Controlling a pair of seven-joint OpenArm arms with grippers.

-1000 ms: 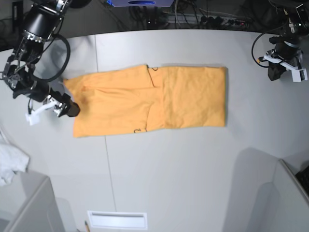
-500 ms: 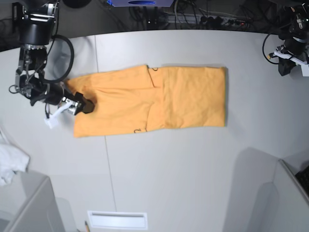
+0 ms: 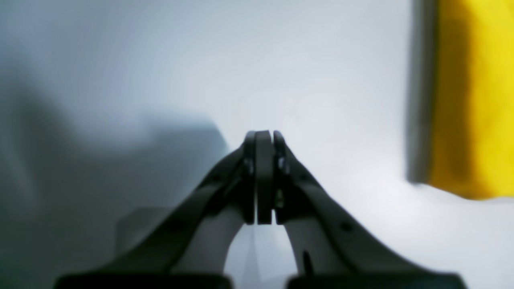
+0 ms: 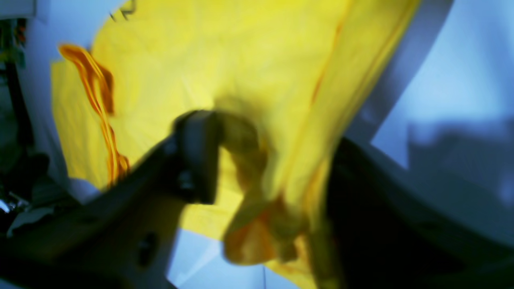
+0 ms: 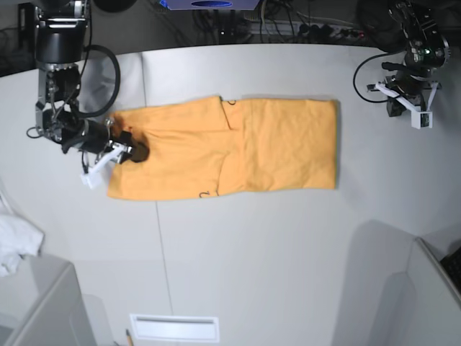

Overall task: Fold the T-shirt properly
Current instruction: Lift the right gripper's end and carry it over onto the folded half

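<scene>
From here my right gripper (image 4: 265, 168) has its 2 fingers (image 4: 196, 156) closing on a bunched edge of the T-shirt (image 5: 238, 148), orange, folded flat on the table (image 5: 288, 245). Left gripper (image 3: 263, 176) closed, empty, shirt well off beside it.

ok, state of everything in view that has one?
T-shirt: partly folded, flat on the table, bunched at the end the right tool is closing on.
Right tool: closing on a bunched fold of the T-shirt.
Left tool: shut, empty, above bare table clear of the T-shirt.
White cloth: crumpled, at the table edge.
</scene>
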